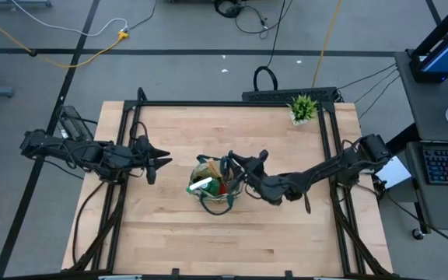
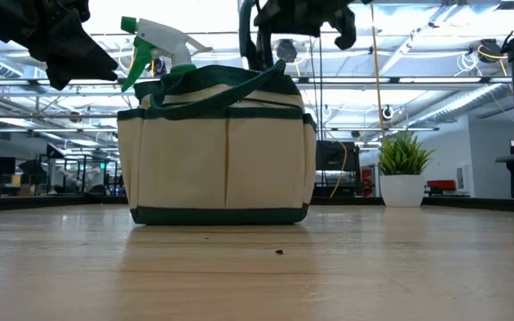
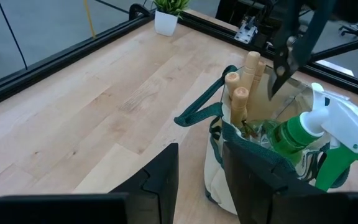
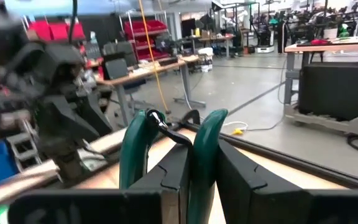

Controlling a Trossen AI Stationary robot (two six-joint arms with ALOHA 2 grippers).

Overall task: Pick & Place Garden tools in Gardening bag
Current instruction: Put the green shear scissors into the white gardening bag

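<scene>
one pair of green-handled shears is pinched between the fingers of the right gripper, held handles-up directly over the gardening bag at the tabletop's middle, while the left gripper, slightly parted and empty, waits beside the bag.

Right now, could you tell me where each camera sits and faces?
High: above the table, looking straight down; left arm, right arm, gardening bag.
Low: table-top height, level at the bag's side; arms overhead.
Left wrist: left arm, facing the bag; own open jaws.
Right wrist: right arm, facing the room; own jaws gripping pruning shears.
Shared: low and left wrist show the spray bottle.
</scene>
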